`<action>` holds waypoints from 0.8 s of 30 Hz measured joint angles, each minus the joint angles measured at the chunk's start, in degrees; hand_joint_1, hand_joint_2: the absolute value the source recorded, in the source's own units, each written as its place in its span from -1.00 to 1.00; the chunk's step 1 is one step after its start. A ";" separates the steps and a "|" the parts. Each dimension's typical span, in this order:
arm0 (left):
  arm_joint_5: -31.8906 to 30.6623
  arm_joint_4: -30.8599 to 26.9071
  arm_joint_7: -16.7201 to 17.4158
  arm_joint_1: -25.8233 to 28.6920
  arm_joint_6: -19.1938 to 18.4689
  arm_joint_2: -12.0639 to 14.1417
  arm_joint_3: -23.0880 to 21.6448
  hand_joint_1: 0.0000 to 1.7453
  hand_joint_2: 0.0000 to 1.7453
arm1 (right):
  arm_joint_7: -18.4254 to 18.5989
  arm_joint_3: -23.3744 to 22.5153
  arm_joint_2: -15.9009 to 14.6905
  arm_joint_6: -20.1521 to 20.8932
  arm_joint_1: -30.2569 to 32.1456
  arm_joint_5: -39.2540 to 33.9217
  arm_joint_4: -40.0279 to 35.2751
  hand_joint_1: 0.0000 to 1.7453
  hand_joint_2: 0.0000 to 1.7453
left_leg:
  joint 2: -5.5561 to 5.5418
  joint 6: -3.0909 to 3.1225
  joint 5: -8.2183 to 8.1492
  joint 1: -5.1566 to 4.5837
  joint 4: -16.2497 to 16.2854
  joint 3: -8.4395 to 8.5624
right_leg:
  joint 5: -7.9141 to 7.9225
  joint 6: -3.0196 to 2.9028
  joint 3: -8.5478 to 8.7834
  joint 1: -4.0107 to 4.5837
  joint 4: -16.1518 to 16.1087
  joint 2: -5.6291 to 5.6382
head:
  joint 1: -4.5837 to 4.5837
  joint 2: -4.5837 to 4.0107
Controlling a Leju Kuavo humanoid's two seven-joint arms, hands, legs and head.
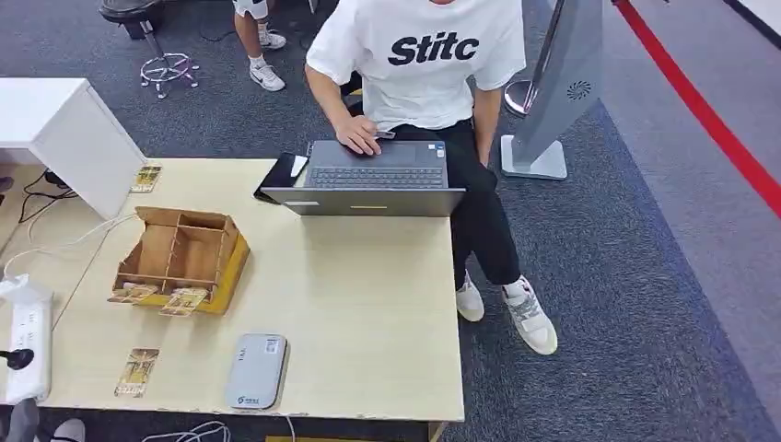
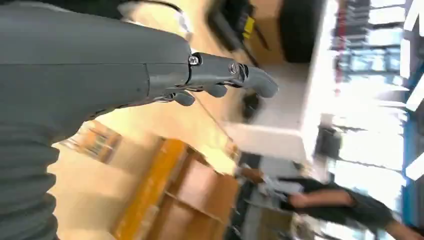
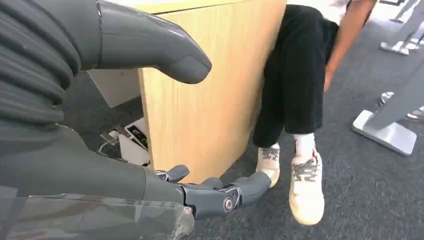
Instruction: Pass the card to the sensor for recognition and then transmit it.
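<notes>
Wooden table [image 1: 368, 304], card [image 1: 136, 372] beside sensor [image 1: 256, 370], left hand [image 2: 220, 82] above, right hand [image 3: 200, 192] low, both empty, fingers apart

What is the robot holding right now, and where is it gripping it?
Nothing. The left hand and right hand are both empty, fingers apart.

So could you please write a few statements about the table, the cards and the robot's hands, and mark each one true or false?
1. The grey sensor lies flat near the table's front edge. True.
2. A card rests on top of the sensor. False: it lies on the table beside it, apart.
3. The right hand holds a card. False: it is open and holds nothing.
4. A person rests a hand on the laptop. True.
5. The wooden organizer stands on the floor. False: it stands on the table.
</notes>
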 joint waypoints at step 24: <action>-86.37 15.95 19.87 -39.43 13.23 33.23 -38.63 -1.00 1.00 | 6.21 -17.44 0.00 21.72 -12.89 22.01 14.89 -1.00 1.00 | 0.18 -0.05 0.66 -0.01 0.02 -0.18 | 0.63 -0.07 -0.26 -0.03 0.12 0.31 | 0.07 0.00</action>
